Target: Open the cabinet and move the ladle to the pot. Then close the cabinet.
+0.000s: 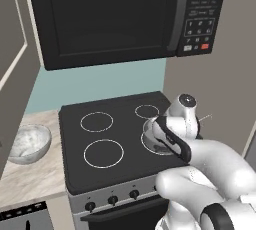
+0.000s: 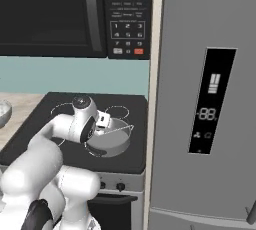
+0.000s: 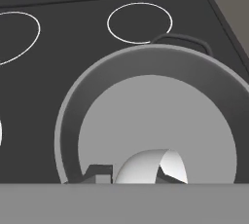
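Letting go too high or off-centre risks the ladle (image 3: 151, 167), clamped in the hand (image 3: 129, 177) above the pot (image 3: 155, 106), being bounced over the low wall.

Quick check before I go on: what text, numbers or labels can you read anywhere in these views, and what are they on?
"88": pale digits on the black display panel of the grey refrigerator.
"1 2 3": top keypad row of the black microwave; lower rows read "4 5 6" and "7 8 9"; upper buttons are too blurred to read.
Fridge panel icons: symbols, no legible words.
Black stove knobs: no readable marks.
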You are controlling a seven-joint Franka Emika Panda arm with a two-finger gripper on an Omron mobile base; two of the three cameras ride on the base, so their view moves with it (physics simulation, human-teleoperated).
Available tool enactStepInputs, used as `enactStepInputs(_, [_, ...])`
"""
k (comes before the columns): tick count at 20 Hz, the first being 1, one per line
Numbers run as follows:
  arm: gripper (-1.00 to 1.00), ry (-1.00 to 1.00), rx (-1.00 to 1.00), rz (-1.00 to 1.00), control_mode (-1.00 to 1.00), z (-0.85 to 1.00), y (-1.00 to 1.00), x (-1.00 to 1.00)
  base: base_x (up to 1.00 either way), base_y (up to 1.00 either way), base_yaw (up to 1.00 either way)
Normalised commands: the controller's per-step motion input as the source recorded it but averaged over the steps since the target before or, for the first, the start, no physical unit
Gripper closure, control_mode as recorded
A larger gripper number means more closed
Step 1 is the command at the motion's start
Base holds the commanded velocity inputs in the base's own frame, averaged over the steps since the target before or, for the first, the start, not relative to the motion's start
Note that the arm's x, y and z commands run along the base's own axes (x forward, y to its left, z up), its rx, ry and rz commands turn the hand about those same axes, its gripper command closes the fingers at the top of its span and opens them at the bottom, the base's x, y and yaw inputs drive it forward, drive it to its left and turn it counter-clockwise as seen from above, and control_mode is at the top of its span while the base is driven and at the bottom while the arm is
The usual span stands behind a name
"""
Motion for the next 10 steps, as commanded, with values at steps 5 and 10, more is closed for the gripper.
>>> enactStepInputs(5, [1.0,0.0,0.0,0.0,-1.0,-0.22,0.0,0.36,0.0,0.0,0.0])
enactStepInputs(10, [1.0,0.0,0.0,0.0,-1.0,-0.18,0.0,0.27,0.0,0.0,0.0])
